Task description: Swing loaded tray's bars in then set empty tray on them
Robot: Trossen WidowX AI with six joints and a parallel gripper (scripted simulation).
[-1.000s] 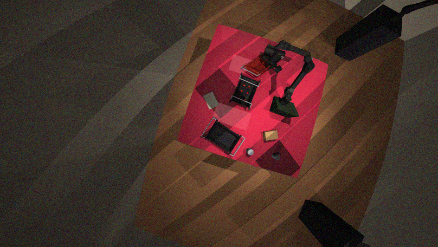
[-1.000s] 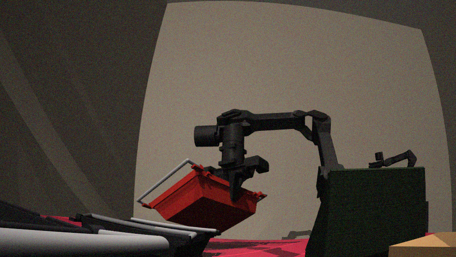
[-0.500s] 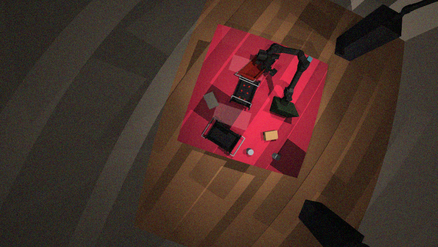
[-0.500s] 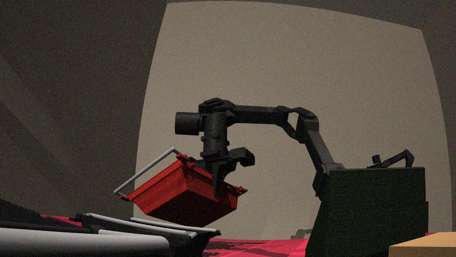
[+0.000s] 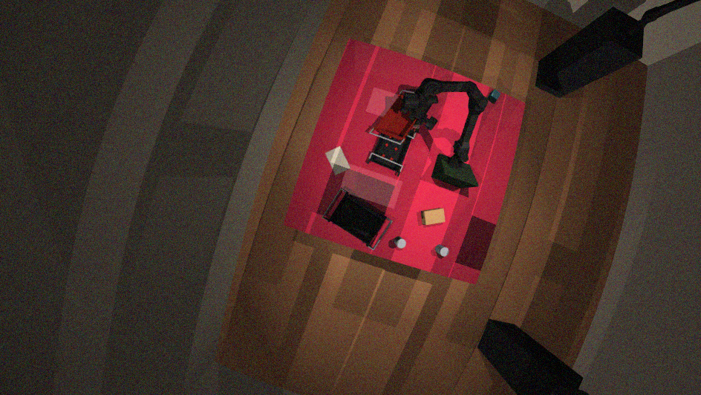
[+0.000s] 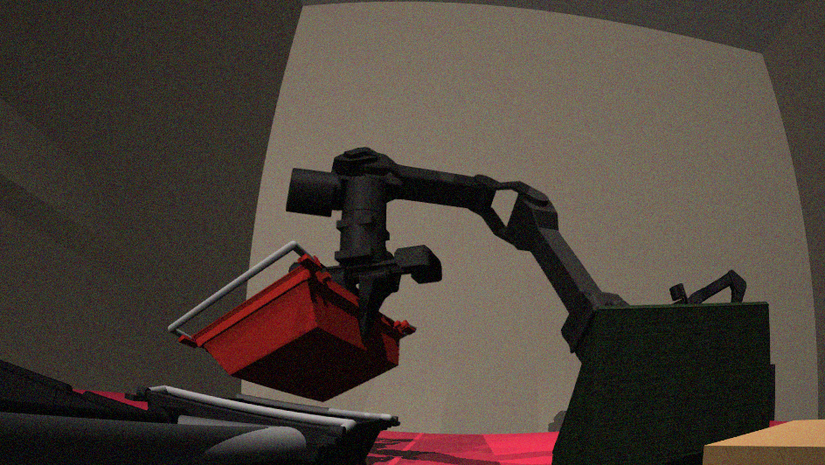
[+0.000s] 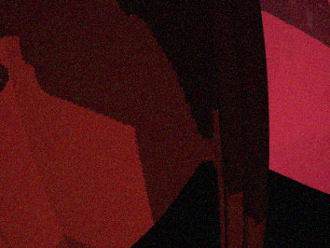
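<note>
The loaded tray [image 5: 398,162] [image 6: 363,443] is black and holds small red blocks [image 5: 386,145]. Its near bar [image 5: 385,157] lies across its top; its far bar [image 5: 412,136] is partly hidden under the red tray but also lies across in the exterior view. The empty red tray [image 5: 395,122] [image 6: 271,340] [image 7: 93,168] hangs in the air over the loaded tray's far end, not lined up with it, and looks tilted. Its visible bar [image 6: 231,286] is swung out. My gripper [image 5: 416,119] [image 6: 364,329] is shut on the red tray's long side wall.
Another black tray [image 5: 358,218] with bars out stands at the mat's front left. Also there are a tan box [image 5: 433,216] [image 6: 762,447], two grey cans [image 5: 401,243] [image 5: 442,251], a white card [image 5: 337,159], a teal block [image 5: 494,95] and the green arm base [image 5: 454,172] [image 6: 675,375].
</note>
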